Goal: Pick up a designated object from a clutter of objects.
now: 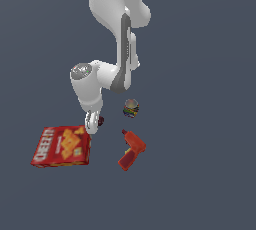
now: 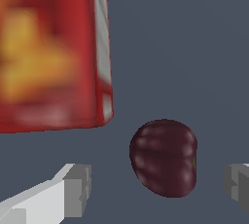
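- Gripper [image 2: 155,189]: standing wide open in the wrist view, one grey fingertip [image 2: 78,191] showing on one side of the dark maroon plum-like ball [image 2: 164,157] and the other on the far side, a clear gap showing between each pad and the fruit; nothing being held. In the exterior view the gripper [image 1: 93,122] is hanging low over the floor, just beside the box's upper corner.
- Franka arm [image 1: 117,34]: white, reaching down from the top of the exterior view, elbow bending toward the exterior view's left.
- Cheez-It cracker box [image 1: 61,146]: red, lying flat with its printed face up, sitting at the exterior view's left; its corner is appearing blurred and close in the wrist view [image 2: 53,52], near the maroon ball but apart from it.
- Red-orange drill-shaped thing [image 1: 132,150]: lying on its side, toward the exterior view's right of the box, well apart from the gripper.
- Multicoloured can [image 1: 131,108]: resting above the drill in the exterior view, apart from the arm.
- Dark maroon plum-like ball: sitting on the grey floor between the open fingers, only a dark sliver [image 1: 101,121] peeking out beside the gripper in the exterior view.
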Robot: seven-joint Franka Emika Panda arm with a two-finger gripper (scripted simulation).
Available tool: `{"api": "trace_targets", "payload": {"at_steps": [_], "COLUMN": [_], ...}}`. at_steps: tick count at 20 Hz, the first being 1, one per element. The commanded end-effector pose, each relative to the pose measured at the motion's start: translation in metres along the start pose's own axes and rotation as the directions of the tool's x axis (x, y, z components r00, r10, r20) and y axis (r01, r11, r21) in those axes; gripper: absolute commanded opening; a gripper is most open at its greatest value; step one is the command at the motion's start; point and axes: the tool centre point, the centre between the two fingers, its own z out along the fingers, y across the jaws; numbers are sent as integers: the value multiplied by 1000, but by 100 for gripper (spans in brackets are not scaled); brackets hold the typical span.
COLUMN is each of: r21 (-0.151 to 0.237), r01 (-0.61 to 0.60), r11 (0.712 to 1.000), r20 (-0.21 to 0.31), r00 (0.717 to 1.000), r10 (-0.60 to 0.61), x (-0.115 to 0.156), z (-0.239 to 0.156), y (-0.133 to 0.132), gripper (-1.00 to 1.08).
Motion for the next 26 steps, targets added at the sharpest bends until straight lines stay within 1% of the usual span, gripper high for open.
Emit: {"api": "trace_targets", "payload": {"at_steps": [1,5,9,10,21,26], "r21": [-11,-22,-25,-25,-24,-24], "r01": [-4,-8,-9,-9,-9,-9], "r11": [1000,1000,1000,1000,1000,1000], "r20": [1,3,3,3,3,3], "r00": [1000,1000,1000,1000,1000,1000], "r10": [4,8,9,9,9,9], "x": [1,2,2,2,2,-4], "z": [15,30,35,35,34,25], "y": [5,9,11,11,10,8], "gripper": [100,100,100,-100,-100,-100]}}
